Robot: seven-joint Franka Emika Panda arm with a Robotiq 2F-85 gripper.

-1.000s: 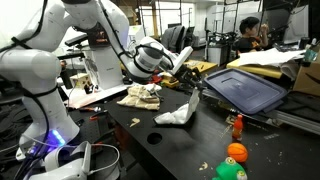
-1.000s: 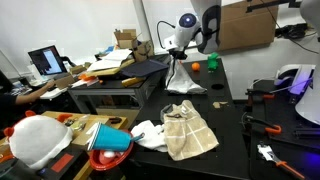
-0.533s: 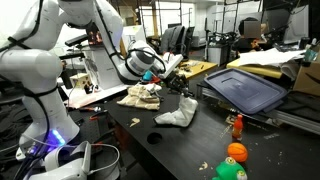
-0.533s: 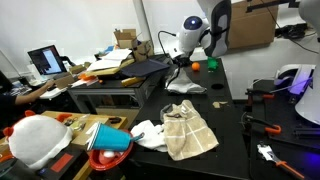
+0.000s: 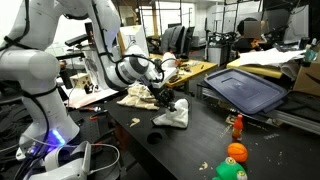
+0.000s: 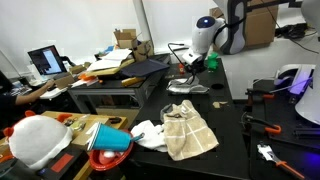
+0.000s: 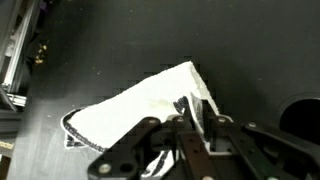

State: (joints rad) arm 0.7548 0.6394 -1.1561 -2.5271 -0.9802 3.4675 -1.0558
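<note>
The hand [image 5: 172, 98] is clenched on the white cloth [image 5: 172, 116], pinching its upper edge; the wrist view shows the two fingers [image 7: 205, 120] pressed together on a fold of the fabric. The cloth hangs down a little from the grip and its lower part lies crumpled on the dark surface [image 5: 190, 148], near the middle of it. In the wrist view the cloth [image 7: 130, 110] spreads out to the left of the fingers as a pale wedge with a dark-trimmed corner.

Just beside the hand, on the side toward the robot's base, lies a beige towel [image 5: 138, 96], rumpled and close to the white cloth; whether they touch cannot be told. Beyond the cloth a large dark tray [image 5: 248, 90] stands tilted, its near edge close by. Farther along the surface stand a small red bottle [image 5: 237, 126], an orange ball [image 5: 236, 152] and a green toy [image 5: 231, 171], well apart from the grip.

In an exterior view the beige towel sits in the foreground with a second white rag [image 6: 148, 132] just beside it, and an open laptop [image 6: 45, 62] stands on a neighbouring desk. Nothing lies on top of the held cloth
</note>
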